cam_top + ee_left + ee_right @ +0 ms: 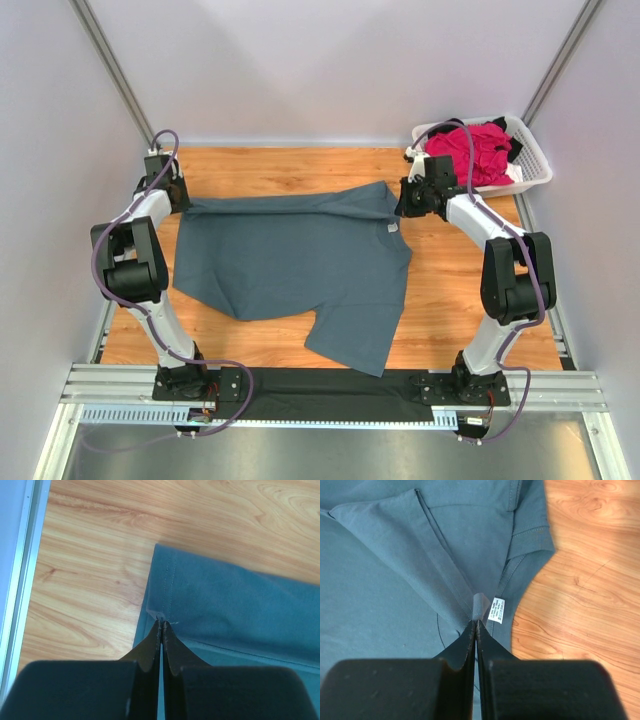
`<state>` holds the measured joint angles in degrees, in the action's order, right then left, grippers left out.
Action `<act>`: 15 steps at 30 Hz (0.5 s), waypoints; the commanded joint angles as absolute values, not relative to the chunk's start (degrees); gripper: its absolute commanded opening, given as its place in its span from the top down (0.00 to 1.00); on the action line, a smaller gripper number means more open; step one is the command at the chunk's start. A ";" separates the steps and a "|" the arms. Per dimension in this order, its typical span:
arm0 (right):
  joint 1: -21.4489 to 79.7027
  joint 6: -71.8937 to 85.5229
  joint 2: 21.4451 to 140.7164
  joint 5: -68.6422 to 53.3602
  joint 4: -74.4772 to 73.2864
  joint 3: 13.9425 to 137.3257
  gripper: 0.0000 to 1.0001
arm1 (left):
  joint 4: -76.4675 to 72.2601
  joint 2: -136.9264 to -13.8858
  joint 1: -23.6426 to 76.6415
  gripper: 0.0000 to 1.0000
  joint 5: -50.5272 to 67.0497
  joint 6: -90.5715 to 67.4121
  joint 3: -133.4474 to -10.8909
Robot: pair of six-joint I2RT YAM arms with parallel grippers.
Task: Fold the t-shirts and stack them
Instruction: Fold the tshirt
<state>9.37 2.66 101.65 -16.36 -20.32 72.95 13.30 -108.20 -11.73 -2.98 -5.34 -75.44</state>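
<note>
A large slate blue-grey t-shirt [290,265] lies spread on the wooden table, its far edge folded over. My left gripper [178,198] is shut on the shirt's far-left corner; in the left wrist view the fingertips [160,622] pinch the hem of the blue-grey cloth [235,605]. My right gripper [405,200] is shut on the shirt's far-right corner. In the right wrist view its tips [477,624] pinch a small fold beside the white label [497,610]. A magenta-pink t-shirt [470,150] and a black one [497,126] lie heaped in the basket.
The white slatted basket [535,165] stands at the far right corner, just behind the right arm. A flat black cloth [330,392] lies along the near edge between the arm bases. Bare wood [450,290] shows to the right of the shirt. An aluminium rail [17,580] borders the table's left side.
</note>
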 commanded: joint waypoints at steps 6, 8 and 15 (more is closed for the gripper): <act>9.84 0.79 100.11 -17.57 -23.64 73.12 1.00 | 14.76 -104.33 -12.39 0.83 -1.41 -2.90 -74.27; 9.84 0.70 99.50 -18.10 -26.00 73.74 0.97 | 15.03 -102.49 -12.48 0.68 -1.58 -3.25 -73.57; 10.19 1.58 93.96 -21.71 -32.95 75.41 0.27 | 15.55 -93.52 -12.39 0.13 -4.92 -5.71 -73.30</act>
